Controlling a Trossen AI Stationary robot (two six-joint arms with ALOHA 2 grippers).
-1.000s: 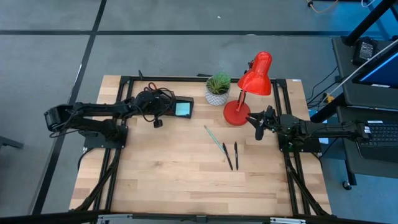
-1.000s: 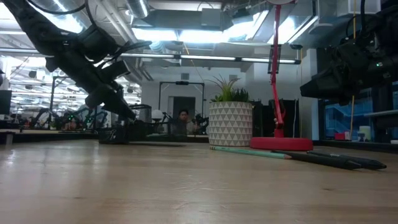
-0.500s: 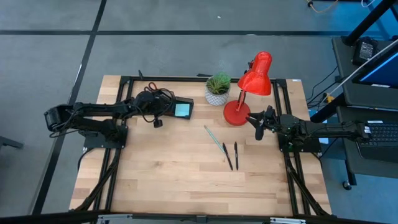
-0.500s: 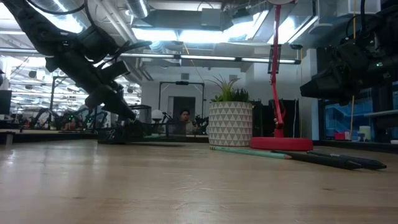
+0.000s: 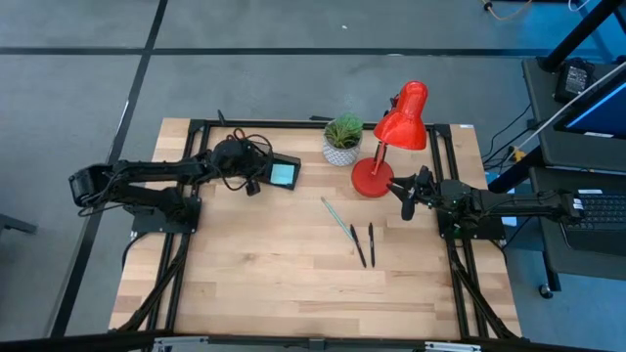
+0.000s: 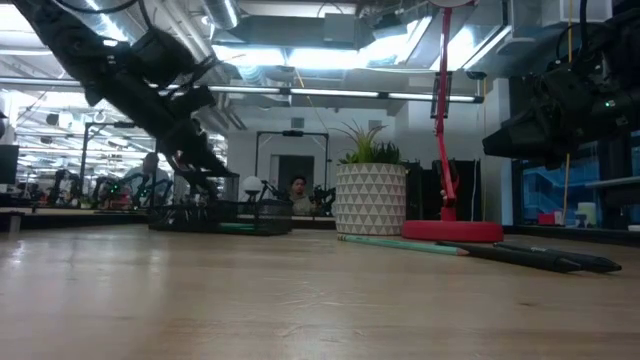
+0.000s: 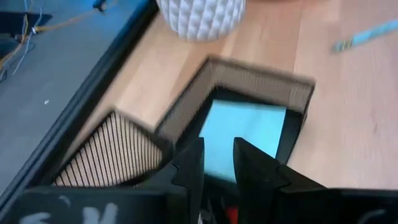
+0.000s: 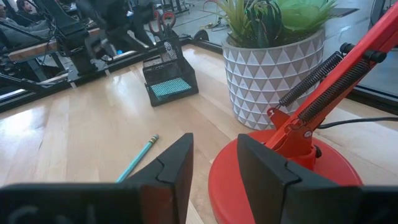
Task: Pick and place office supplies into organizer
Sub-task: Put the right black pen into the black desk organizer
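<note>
The black mesh organizer (image 5: 284,173) (image 6: 220,215) stands near the table's far edge, left of the plant. The light-blue notepad (image 7: 239,127) lies in its low compartment. Red scissors handles (image 8: 163,22) stick up out of its tall part. My left gripper (image 5: 256,179) (image 7: 219,162) hovers over the organizer's left end, its fingers a narrow gap apart. A teal pencil (image 5: 337,217) and two black pens (image 5: 364,244) lie flat mid-table. My right gripper (image 5: 404,205) (image 8: 214,155) waits open by the lamp base. My left gripper points down and forward over the organizer's tall compartment (image 7: 118,155). A bit of red (image 7: 233,214) shows far back between its fingers. I cannot tell whether the fingers touch it or the organizer.
The red desk lamp (image 5: 372,178) and the potted plant (image 5: 342,140) stand at the far edge, right of the organizer. Black frame rails run along the table's left, right and far sides. Bare wood lies toward the near edge (image 5: 293,293).
My left gripper has risen and drawn back a little from the organizer. The organizer has turned slightly on the table and now shows broader in the low view. My right arm has kept still.
</note>
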